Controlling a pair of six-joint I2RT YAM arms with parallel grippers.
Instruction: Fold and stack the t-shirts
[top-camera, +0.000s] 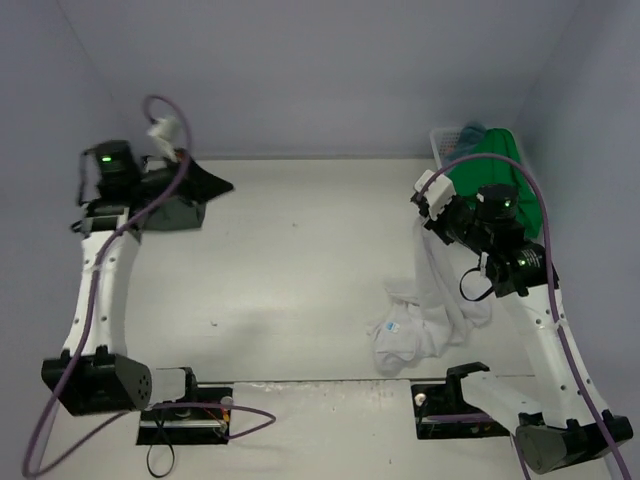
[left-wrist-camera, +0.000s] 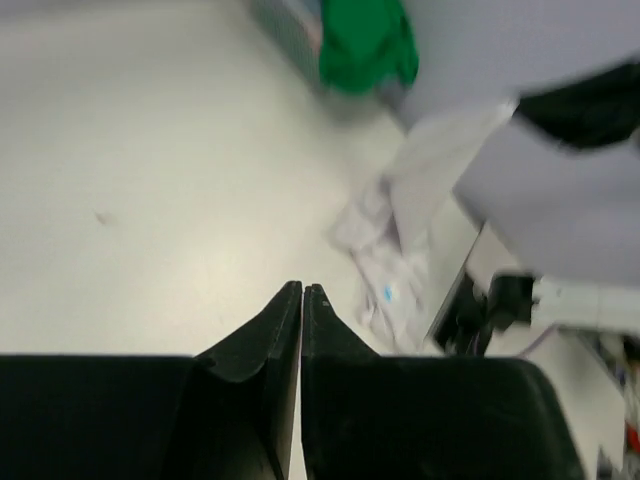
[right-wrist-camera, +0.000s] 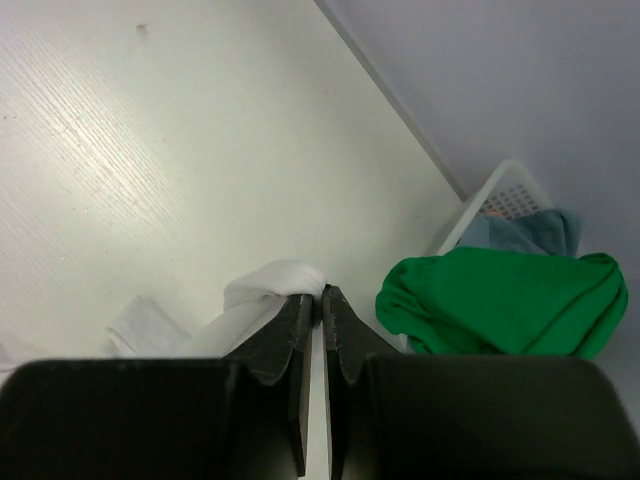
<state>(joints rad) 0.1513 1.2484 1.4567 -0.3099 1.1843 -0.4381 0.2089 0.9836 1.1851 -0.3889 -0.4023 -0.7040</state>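
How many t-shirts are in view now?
4: dark t-shirt far left on the table; white t-shirt pinched in the right hand; green t-shirt and teal-blue t-shirt in the basket. More may hide beneath.

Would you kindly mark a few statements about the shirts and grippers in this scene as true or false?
1. The right gripper is shut on the white t-shirt. True.
2. The left gripper holds the green t-shirt. False: it is shut on nothing; that shirt drapes over the basket.
3. The white t-shirt lies folded flat. False: it hangs from the right gripper, its lower part crumpled on the table.
4. A teal-blue t-shirt sits in the basket. True.
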